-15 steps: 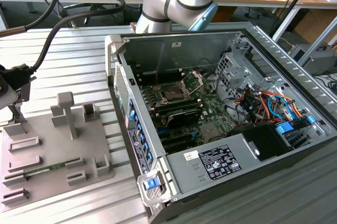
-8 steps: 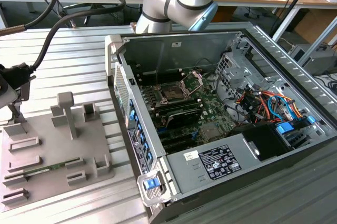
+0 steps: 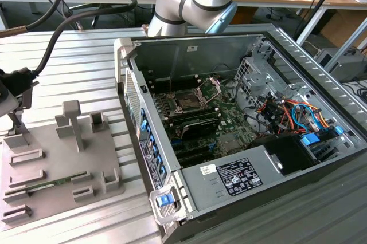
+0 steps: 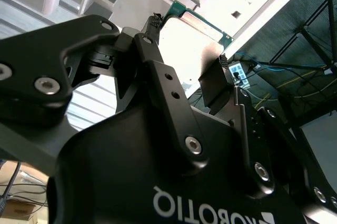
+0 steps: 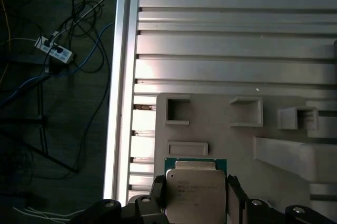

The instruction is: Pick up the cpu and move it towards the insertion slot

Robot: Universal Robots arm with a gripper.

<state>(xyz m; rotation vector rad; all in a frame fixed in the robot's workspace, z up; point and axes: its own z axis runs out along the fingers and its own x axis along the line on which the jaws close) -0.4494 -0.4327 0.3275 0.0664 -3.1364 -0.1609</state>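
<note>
The cpu (image 5: 196, 190), a silvery square chip with a green rim, sits between my gripper's (image 5: 195, 197) two black fingers (image 5: 158, 191), which press on its opposite edges. It hangs a little above the grey fixture plate (image 5: 221, 145). The second wrist view shows the cpu (image 4: 195, 40) from beside the gripper (image 4: 187, 50). In the exterior view my gripper (image 3: 16, 119) is at the far left, over the fixture plate's (image 3: 51, 164) back corner. The insertion slot (image 3: 186, 101) lies inside the open computer case (image 3: 189, 198), its metal frame (image 3: 212, 86) swung up, well off to the exterior view's right.
The fixture plate carries raised grey blocks (image 3: 71, 121) and a green memory stick (image 3: 51, 184). The case's near wall (image 3: 146, 135) stands between plate and board. Orange and blue cables (image 3: 287, 112) fill its right side. A power strip (image 5: 52, 48) and wires lie on the floor beyond the table edge.
</note>
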